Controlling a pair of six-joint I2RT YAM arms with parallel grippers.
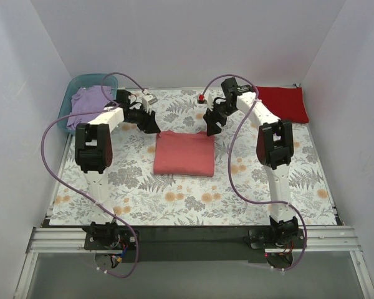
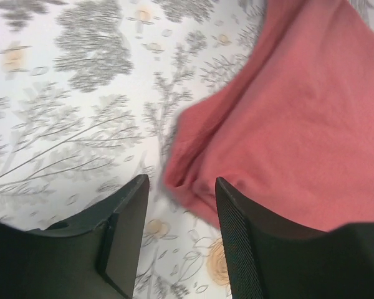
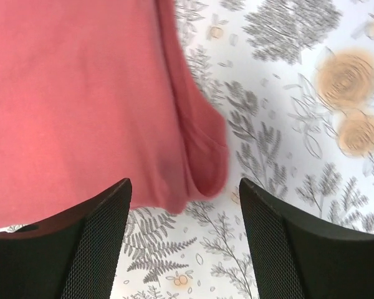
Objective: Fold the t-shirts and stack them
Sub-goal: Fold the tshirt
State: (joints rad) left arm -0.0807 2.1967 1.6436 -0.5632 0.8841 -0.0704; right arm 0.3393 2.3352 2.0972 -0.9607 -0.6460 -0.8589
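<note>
I see the pink shirt [image 1: 184, 153] folded into a rectangle in the middle of the tabletop [image 1: 137, 196]. My left pincer [image 2: 179, 184] hangs over its far left corner with the fingers parted. The cloth corner shows in the gap, not clamped. My right pincer [image 3: 184, 184] stands wide over the far right corner, holding nothing. The red shirt [image 1: 282, 103] lies folded at far right. The purple shirt [image 1: 88, 103] sits rumpled in the teal tub [image 1: 67, 109] at far left.

Far left: teal tub [image 1: 65, 112] holding purple shirt [image 1: 87, 103] blocks the corner.
Far right: red shirt [image 1: 285, 103] lying flat.
Middle: pink shirt [image 1: 184, 153]; left arm [image 1: 93, 146] and right arm [image 1: 274, 143] arch over its far edge.
Near side: bare floral cloth [image 1: 193, 202], open.
</note>
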